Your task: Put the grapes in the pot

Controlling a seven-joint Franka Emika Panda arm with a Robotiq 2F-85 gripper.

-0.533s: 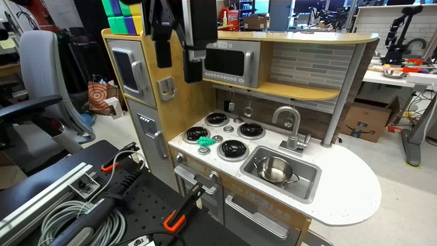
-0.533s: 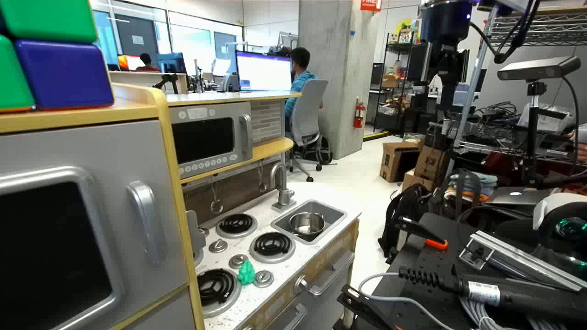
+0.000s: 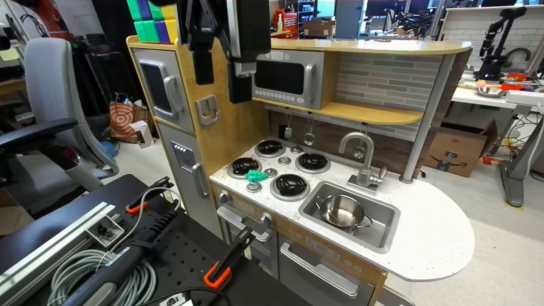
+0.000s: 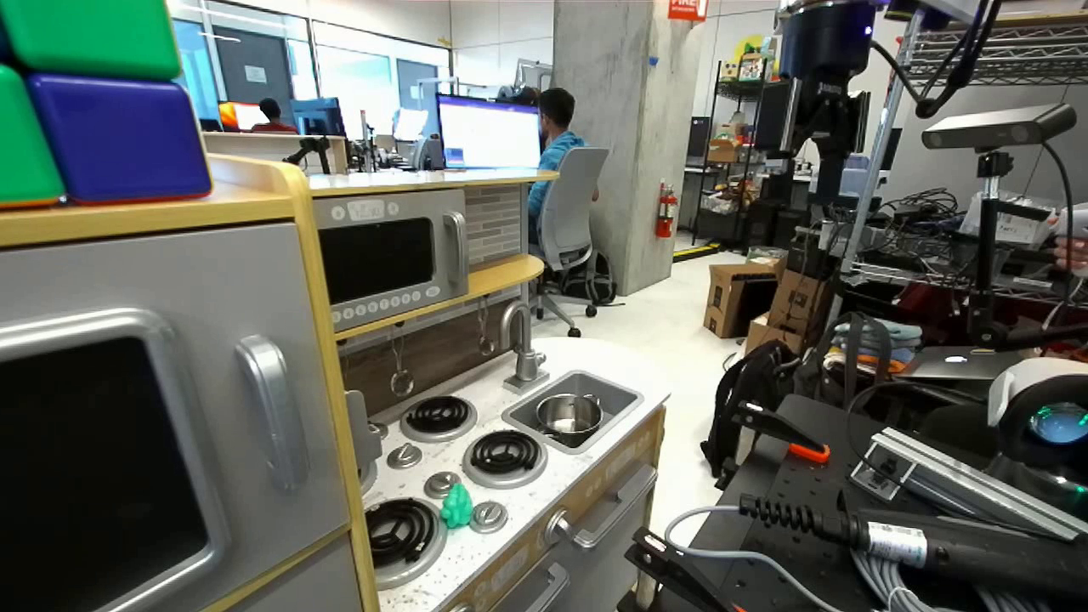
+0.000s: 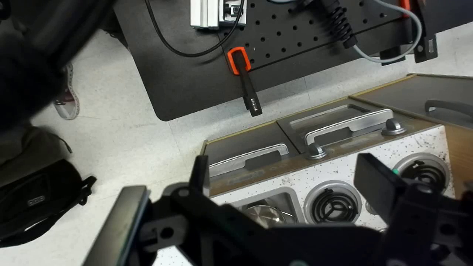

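The grapes, a small bright green lumpy bunch, lie on the white stove top between a burner and two knobs; they also show in an exterior view. In the wrist view only a green speck of the grapes shows beside a finger. The shiny silver pot stands in the grey sink basin, also in an exterior view; in the wrist view the pot is partly hidden by the gripper. My gripper is high above the counter, fingers apart with nothing between them, also seen in the wrist view.
The sink has a faucet behind it. A microwave and shelf overhang the back. A tall cabinet borders the burners. A black table with clamps and cable stands in front.
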